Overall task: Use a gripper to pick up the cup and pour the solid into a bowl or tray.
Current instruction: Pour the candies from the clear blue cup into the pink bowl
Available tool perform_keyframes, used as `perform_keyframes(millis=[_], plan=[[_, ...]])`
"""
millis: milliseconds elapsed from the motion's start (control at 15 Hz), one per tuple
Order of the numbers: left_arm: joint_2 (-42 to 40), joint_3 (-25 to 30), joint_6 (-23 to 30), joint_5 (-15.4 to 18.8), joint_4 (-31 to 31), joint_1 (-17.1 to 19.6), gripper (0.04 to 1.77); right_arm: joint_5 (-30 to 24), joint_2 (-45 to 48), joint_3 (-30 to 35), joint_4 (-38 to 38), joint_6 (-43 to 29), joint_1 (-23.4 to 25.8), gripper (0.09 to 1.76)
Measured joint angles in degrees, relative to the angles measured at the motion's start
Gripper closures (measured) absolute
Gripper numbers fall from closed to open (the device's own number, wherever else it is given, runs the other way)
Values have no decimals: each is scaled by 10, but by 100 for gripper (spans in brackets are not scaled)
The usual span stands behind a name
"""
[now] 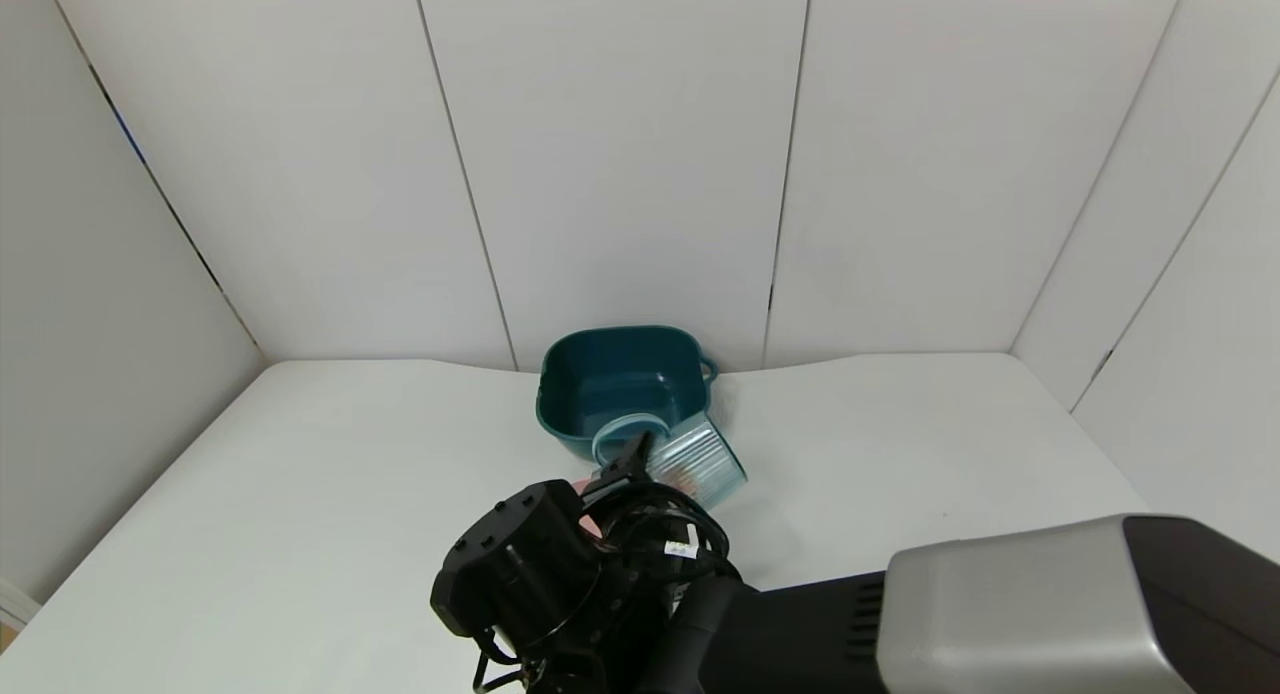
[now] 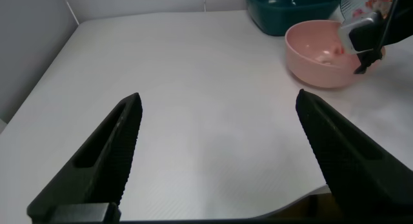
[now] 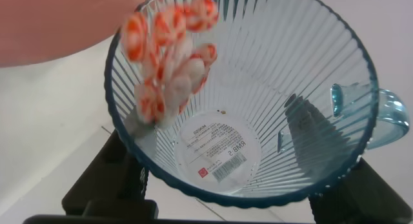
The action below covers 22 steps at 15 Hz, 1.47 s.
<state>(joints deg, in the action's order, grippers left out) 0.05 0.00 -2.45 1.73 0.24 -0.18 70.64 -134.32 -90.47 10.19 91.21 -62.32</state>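
Clamped on the cup (image 1: 690, 461), the right gripper (image 1: 628, 474) holds it tipped well over in front of the robot's torso, its fingers closed on the ribbed wall with the mouth facing down and back toward the gripper. Largest in the head view is the white table (image 1: 300, 494), with the right arm reaching in from the near right corner. At the table's far middle stands a dark teal tub (image 1: 620, 384), just behind the tilted cup. The pink bowl (image 2: 316, 53) is mostly hidden under the arm from the head, but the left wrist view shows it just in front of the tub, with the cup tipped over its far rim and a few pieces already lying inside.

Parked above the table's near left, the left gripper (image 2: 216, 159) stands wide open and holds nothing.

Smallest is the solid (image 3: 168, 53): orange-red and white pieces bunched against the cup's lower lip, at the point of spilling. The cup's long axis slants mouth-down toward the bowl beneath, so I judge that further tilt must keep that lip over the bowl's hollow.
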Motion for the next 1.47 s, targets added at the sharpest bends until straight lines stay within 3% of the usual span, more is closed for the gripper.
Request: perform_keyframes(millis=[533,1000,1200,1467], plan=[[0,0,0,0,0,0,9,8,1,-14,0,56,-6,51],[0,0,0,0,0,0,9,7,-2,-20,13,56,-6,51],[0,0,0,0,0,0,9,6,-2,-19,36,53,-6,51],[0,0,0,0,0,0,9,-4,5,-18,132,50,5,51]])
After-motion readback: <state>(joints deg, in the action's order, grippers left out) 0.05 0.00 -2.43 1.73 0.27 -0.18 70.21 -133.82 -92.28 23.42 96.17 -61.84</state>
